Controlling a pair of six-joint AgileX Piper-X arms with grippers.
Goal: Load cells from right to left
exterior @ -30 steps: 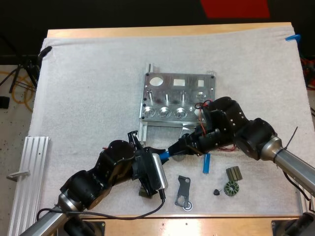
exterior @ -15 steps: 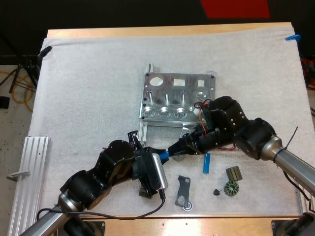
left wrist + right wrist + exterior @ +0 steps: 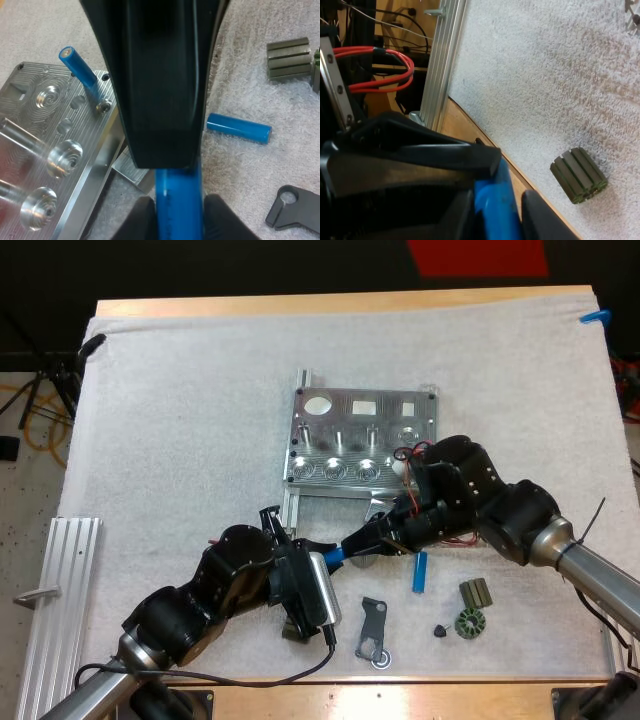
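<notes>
The right gripper has tightened its grip in the last second. The left gripper [image 3: 322,557] and right gripper [image 3: 355,542] meet tip to tip just in front of the metal fixture [image 3: 362,440], both sets of jaws clenched on one blue cell [image 3: 336,552]. A loose cell [image 3: 420,572] lies on the mat [image 3: 180,420] beside them. A third cell [image 3: 79,65] stands upright at the fixture's corner.

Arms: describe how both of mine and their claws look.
The left arm and the right arm are chains of bulky, rounded, glossy black joints on silver-grey tubes. The left claw and the right claw each have two slim matte black fingers.
</notes>
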